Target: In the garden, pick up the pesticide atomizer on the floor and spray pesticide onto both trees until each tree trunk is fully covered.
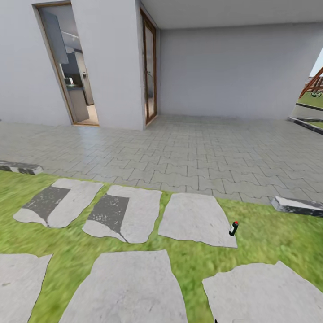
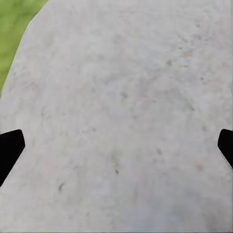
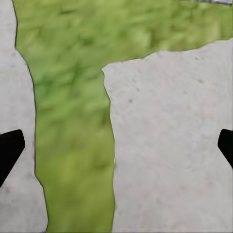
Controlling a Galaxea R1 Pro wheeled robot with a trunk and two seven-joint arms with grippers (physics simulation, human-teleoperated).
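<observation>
The pesticide atomizer (image 1: 233, 228), a small dark bottle with a red top, stands upright on the lawn at the right edge of a grey stepping stone (image 1: 195, 220), a few steps ahead and to my right. My left gripper (image 2: 116, 150) is open, its black fingertips (image 2: 9, 148) far apart above a pale stepping stone (image 2: 121, 97). My right gripper (image 3: 116, 150) is open too, hanging over a strip of grass (image 3: 73, 121) between two stones, with nothing between its fingers. Both trees and their trunks are out of view.
Several stepping stones (image 1: 125, 287) lie in the lawn (image 1: 269, 237) before me. Beyond them is the paved patio (image 1: 188, 152) against the white house wall (image 1: 233, 72), with an open doorway (image 1: 74, 72) and a glass door (image 1: 149, 72). Low kerb stones (image 1: 298, 205) edge the patio.
</observation>
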